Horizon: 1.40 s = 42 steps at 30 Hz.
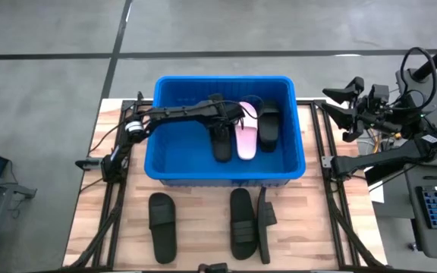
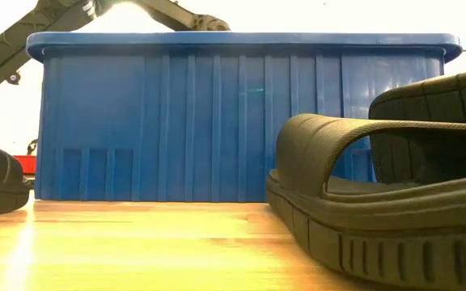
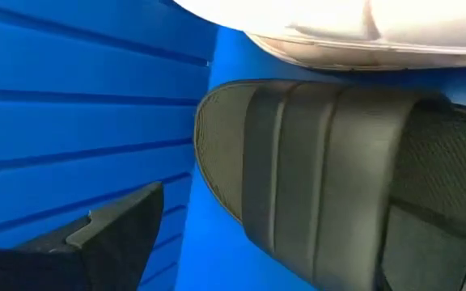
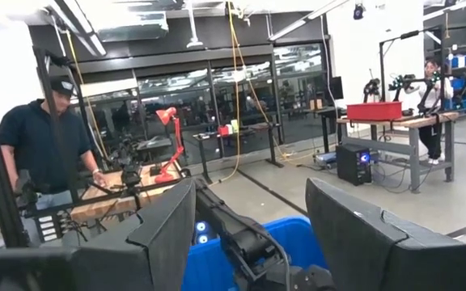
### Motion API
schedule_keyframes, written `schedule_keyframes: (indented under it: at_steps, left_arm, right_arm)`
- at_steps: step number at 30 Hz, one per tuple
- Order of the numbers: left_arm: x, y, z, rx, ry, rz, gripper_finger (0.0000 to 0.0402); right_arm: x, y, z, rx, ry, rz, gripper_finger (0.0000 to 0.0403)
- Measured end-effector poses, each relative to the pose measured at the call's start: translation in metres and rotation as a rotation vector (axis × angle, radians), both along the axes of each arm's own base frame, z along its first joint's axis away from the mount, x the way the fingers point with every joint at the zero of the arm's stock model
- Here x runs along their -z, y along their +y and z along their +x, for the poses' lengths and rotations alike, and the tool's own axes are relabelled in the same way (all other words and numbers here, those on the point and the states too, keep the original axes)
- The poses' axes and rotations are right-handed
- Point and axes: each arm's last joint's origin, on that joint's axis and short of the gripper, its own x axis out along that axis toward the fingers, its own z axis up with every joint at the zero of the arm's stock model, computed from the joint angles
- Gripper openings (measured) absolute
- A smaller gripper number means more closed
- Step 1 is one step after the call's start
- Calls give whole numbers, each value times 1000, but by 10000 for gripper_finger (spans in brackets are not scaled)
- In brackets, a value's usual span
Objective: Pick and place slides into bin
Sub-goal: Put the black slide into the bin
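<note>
The blue bin point(image 1: 226, 163) stands mid-table; it also fills the low view point(image 2: 241, 121). Inside it lie a black slide point(image 1: 221, 142), a pale pink slide point(image 1: 246, 130) and another black slide point(image 1: 268, 125), side by side on the floor. My left gripper point(image 1: 223, 119) reaches into the bin from the left, over the far end of the first black slide point(image 3: 330, 178). It is open; one finger point(image 3: 112, 238) stands apart from the slide beside the bin wall. My right gripper point(image 1: 340, 106) is open and empty, beyond the table's right edge.
Three black slides lie on the wooden table in front of the bin: one at the left point(image 1: 161, 226), one in the middle point(image 1: 241, 224) and one on its edge beside it point(image 1: 264, 225). In the right wrist view a person point(image 4: 43, 153) stands beyond the table.
</note>
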Motion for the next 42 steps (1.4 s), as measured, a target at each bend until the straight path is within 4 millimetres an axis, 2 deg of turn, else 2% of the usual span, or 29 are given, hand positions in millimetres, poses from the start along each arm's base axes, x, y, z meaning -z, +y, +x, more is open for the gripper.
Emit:
schedule_keyframes:
  at_steps: [9,19,29,33,38,42]
  left_arm:
    - [-10,-20,-3,40,53,-15,380]
    - [-40,-36,-8,16,-96,-36,380]
    - [-91,-50,-25,13,-282,-25,380]
    - [-109,-61,-31,32,-394,-119,380]
    - [-137,-84,-38,118,-600,-308,380]
    - [-166,-111,-46,248,-739,-373,380]
  right_arm:
    - [0,0,0,5,5,-20,226]
    - [0,-2,-1,55,-3,14,226]
    - [-1,-2,-1,78,-15,22,226]
    - [-1,-2,-1,77,-17,26,226]
    - [-1,-2,0,71,-25,51,226]
    - [-1,-2,-1,70,-29,58,226]
